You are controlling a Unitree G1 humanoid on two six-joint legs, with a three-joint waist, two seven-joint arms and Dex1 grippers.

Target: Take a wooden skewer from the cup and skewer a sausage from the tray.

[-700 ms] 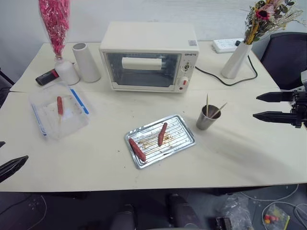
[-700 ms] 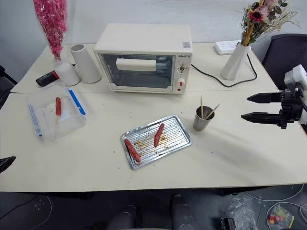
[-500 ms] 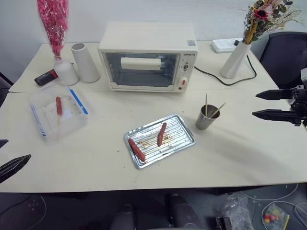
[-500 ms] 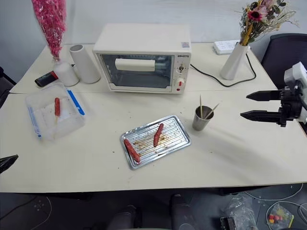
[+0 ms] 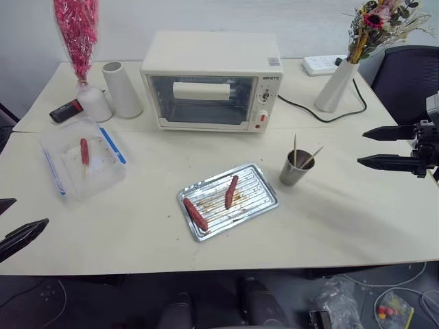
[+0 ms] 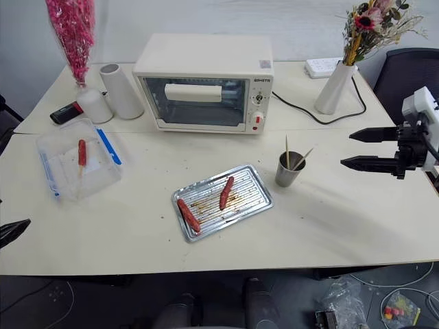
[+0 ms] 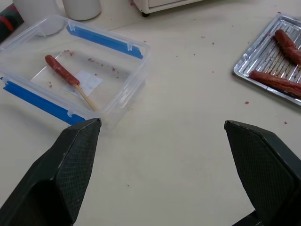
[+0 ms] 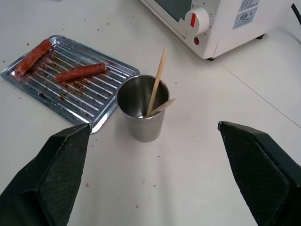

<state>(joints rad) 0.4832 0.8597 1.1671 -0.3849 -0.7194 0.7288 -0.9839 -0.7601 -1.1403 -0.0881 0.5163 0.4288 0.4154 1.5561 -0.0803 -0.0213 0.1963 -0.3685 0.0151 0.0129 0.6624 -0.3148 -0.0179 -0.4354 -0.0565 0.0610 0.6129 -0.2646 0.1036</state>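
The right pincer (image 6: 351, 149) hung at the right edge of the frame, above the bench (image 6: 329, 219), its two black fingers spread wide and holding nothing, pointing toward the cup (image 6: 287, 170). The cup stood well apart from it, right of centre, upright on the bench. Two wooden skewers stood in it: one wooden skewer (image 8: 156, 86) nearly upright, the second skewer (image 8: 162, 107) leaning low against the rim.

Just beside the cup, toward the lower left, lay the tray (image 6: 255, 208), set at an angle near the middle of the frame. On its ribbed floor the sausage (image 6: 225, 192) lay near the centre, and a second sausage (image 6: 188, 215) lay along the lower left end, apart from the first.

The left pincer (image 7: 162, 160) was at the lower left edge of the frame, its fingers also spread wide and empty, hanging over bare bench between the tray and a clear plastic box (image 5: 103, 175). That box sat at the left of the frame with blue strips on its sides and held a red sausage on a stick (image 5: 85, 151).

At the top centre stood a white toaster oven (image 5: 212, 79). Left of it stood a white cylinder (image 5: 122, 89) and a bunch of pink flowers (image 5: 77, 31), and at the upper right a white vase with flowers (image 5: 337, 86) by a power strip (image 5: 322, 64).
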